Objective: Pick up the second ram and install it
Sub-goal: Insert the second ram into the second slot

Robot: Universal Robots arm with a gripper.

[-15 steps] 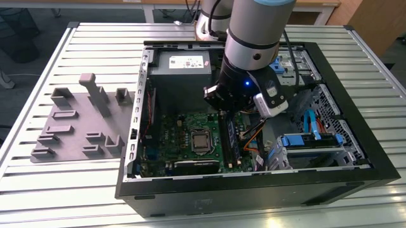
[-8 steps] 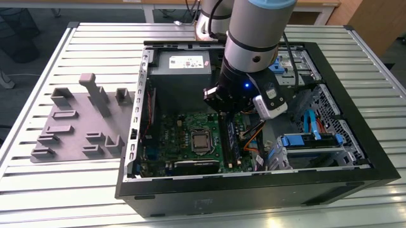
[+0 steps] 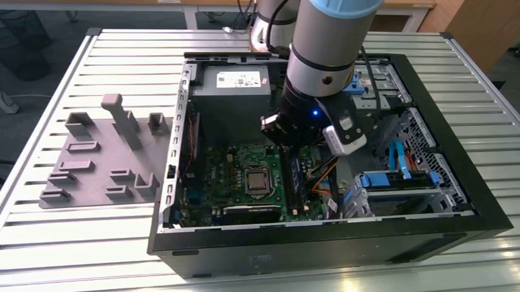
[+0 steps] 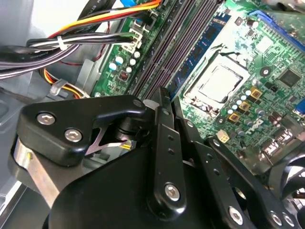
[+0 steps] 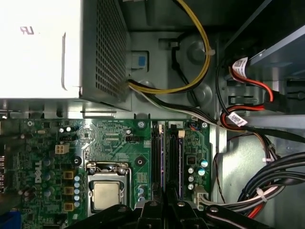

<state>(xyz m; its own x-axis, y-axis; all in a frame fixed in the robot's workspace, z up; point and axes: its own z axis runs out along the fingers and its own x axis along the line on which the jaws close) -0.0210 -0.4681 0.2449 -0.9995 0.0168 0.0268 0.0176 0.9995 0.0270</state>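
Beside the CPU socket (image 5: 106,194), the pincer (image 4: 162,102) is closed on the second ram (image 3: 295,176), standing edge-down over the memory slots (image 5: 167,162). Judged light, stiff, brittle; grip the bare top edge, clear of chips.

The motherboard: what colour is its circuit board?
Green; the motherboard shows best in the first wrist view.

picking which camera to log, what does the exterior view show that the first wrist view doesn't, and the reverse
Exterior view alone: the grey slatted metal table, the grey moulded parts holder beside the case, the silver arm, and the blue plastic drive latches.

First wrist view alone: the yellow wire bundle and the red cable against the case wall.

Both: the green motherboard, its silver processor socket, and the dark memory slots.
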